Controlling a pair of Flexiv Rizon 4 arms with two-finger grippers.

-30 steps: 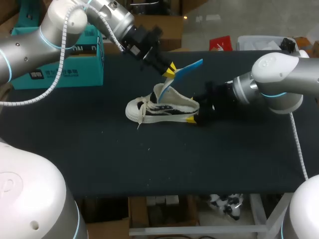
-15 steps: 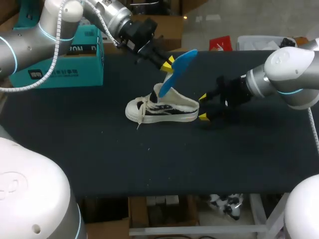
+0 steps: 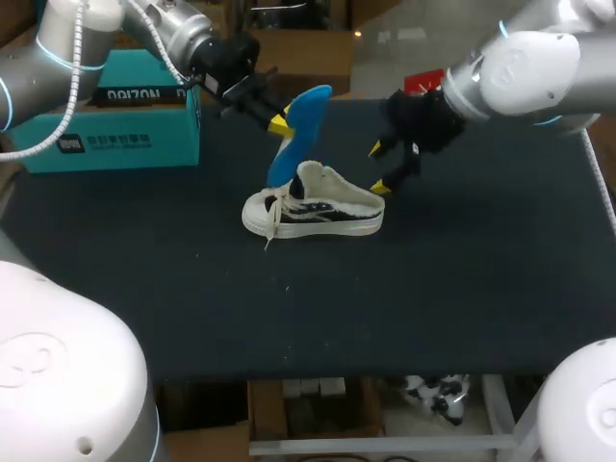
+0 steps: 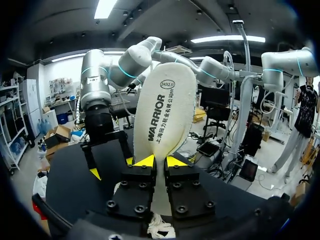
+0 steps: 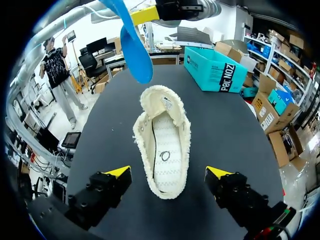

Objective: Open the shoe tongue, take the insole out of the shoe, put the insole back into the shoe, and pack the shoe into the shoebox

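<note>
Head view: left gripper (image 3: 279,123) clamped the blue insole (image 3: 295,142), now lifted clear of the shoe (image 3: 313,207) mid-table. Right gripper (image 3: 378,167) gaped wide, withdrawn from the heel since 0.5 s earlier.
Left wrist view: grip confirmed.
Right wrist view: shoe apparently empty.
Reinsertion and shoebox (image 3: 106,120) packing remained.

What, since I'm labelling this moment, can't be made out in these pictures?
Left wrist view: the shoe is almost wholly hidden under the left pincer; only a scrap of lace shows.
Right wrist view: the gripped end of the insole is cut off by the black rim.
Head view: the left arm covers part of the shoebox; whether it is open cannot be told.
</note>
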